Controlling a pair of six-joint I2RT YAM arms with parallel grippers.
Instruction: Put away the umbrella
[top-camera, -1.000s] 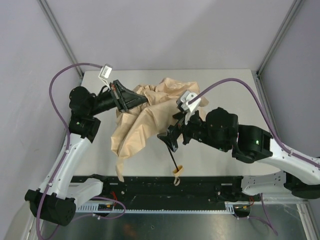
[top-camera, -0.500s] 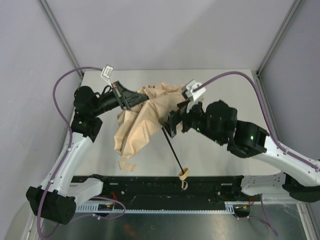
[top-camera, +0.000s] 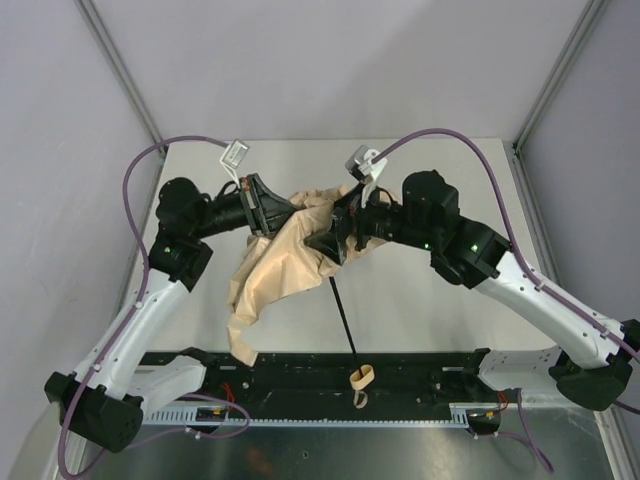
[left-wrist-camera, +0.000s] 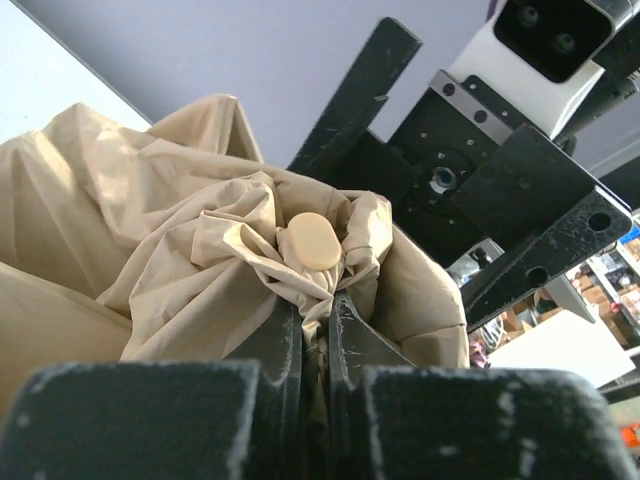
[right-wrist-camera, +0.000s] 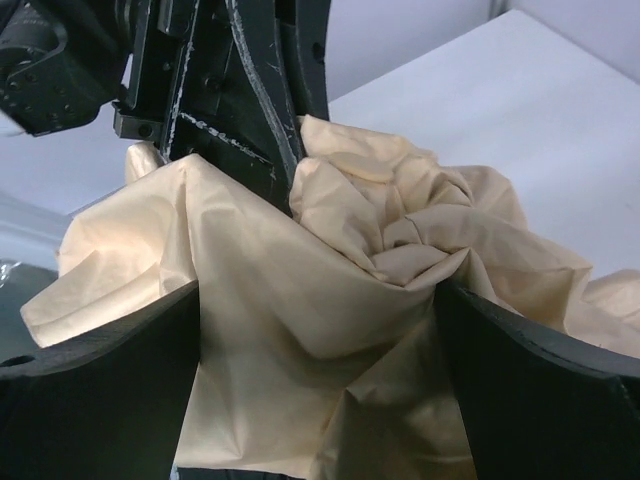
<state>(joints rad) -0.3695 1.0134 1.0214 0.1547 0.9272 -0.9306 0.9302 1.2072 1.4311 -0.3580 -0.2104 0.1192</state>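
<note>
The umbrella's beige canopy (top-camera: 268, 282) hangs crumpled between my arms above the table. Its thin black shaft (top-camera: 343, 322) slants down to the tan handle (top-camera: 360, 377) at the near edge. My left gripper (top-camera: 277, 214) is shut on a fold of canopy fabric just below the round tan top cap (left-wrist-camera: 313, 240); its fingers (left-wrist-camera: 283, 335) pinch the cloth. My right gripper (top-camera: 334, 243) is open, its jaws wide apart on either side of the bunched canopy (right-wrist-camera: 330, 300), close to the left gripper. The upper shaft is hidden under fabric.
The white table (top-camera: 440, 300) has grey walls on three sides. A black rail (top-camera: 300, 372) runs along the near edge, under the handle. The two grippers are nearly touching over the table's middle rear.
My right gripper has slid up the shaft into the canopy, toward the left gripper. More bare shaft shows and the handle sits lower. The left gripper shifted slightly right, still gripping the fabric.
</note>
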